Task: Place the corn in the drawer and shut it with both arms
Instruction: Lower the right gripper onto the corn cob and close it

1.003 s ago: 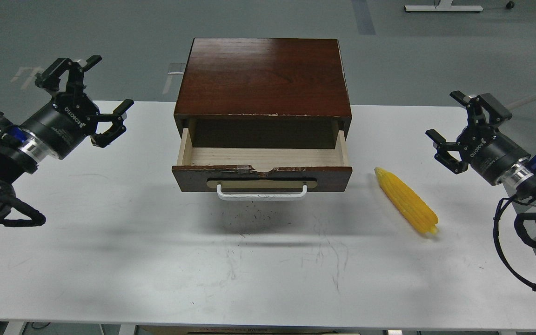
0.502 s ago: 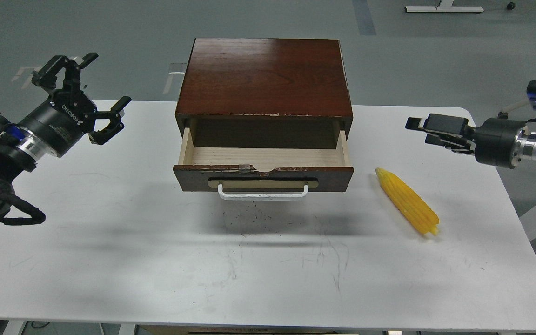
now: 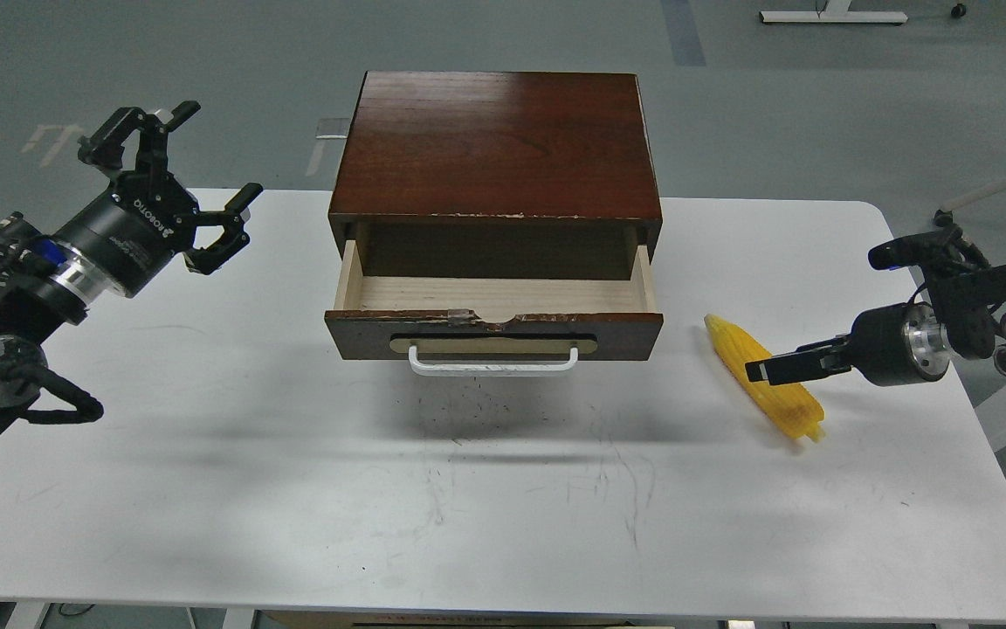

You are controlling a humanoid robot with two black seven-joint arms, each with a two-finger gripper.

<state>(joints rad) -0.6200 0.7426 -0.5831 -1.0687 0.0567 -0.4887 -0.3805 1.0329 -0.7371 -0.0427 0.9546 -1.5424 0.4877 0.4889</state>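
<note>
The yellow corn (image 3: pixel 732 344) lies on the white table (image 3: pixel 232 454), to the right of the drawer, pointed end toward the back. The drawer (image 3: pixel 363 336) is pulled open; its pale wood inside (image 3: pixel 494 293) holds nothing. Its white handle (image 3: pixel 492 365) faces me. My right gripper (image 3: pixel 761 370) is seen side-on, and its tip overlaps the middle of the corn; I cannot tell its two fingers apart or whether it touches the corn. My left gripper (image 3: pixel 217 150) is open and empty, above the table's far left, apart from the box.
The dark reddish-brown box (image 3: pixel 494 140) that houses the drawer stands at the back middle of the table. The table's right edge lies close behind my right wrist (image 3: pixel 900 345). Grey floor lies beyond the table.
My right arm swung down and forward, from high at the back right to the corn, and turned side-on. My left gripper shifted slightly right and stayed open. The corn and the drawer did not move.
</note>
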